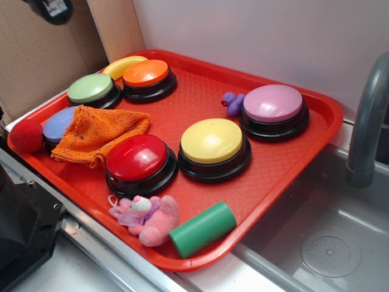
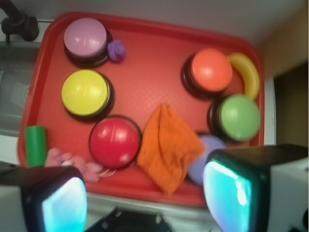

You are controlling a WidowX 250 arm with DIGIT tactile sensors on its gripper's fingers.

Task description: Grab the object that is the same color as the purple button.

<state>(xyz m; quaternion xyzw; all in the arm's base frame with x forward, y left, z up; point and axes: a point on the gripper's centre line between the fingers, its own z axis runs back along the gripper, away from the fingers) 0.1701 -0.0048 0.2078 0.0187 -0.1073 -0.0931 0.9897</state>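
Nothing grabbed yet: my gripper (image 2: 145, 193) looks spread, well short of the duck (image 1: 232, 102) beside the purple button (image 1: 273, 103).

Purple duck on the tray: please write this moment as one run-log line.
phase: before grasp | hand: open, high over tray, empty | purple duck: untouched, touching purple button | next: likely move toward duck

Tiny purple duck toy (image 1: 231, 102) (image 2: 116, 50): upright on the red tray, touching the side of the pinkish-lilac dome button (image 1: 273, 103) (image 2: 85, 37). Button sits on its black base, unpressed. Both lie well apart from the fingers (image 2: 63, 200), far ahead and towards the left finger's side in the wrist view.
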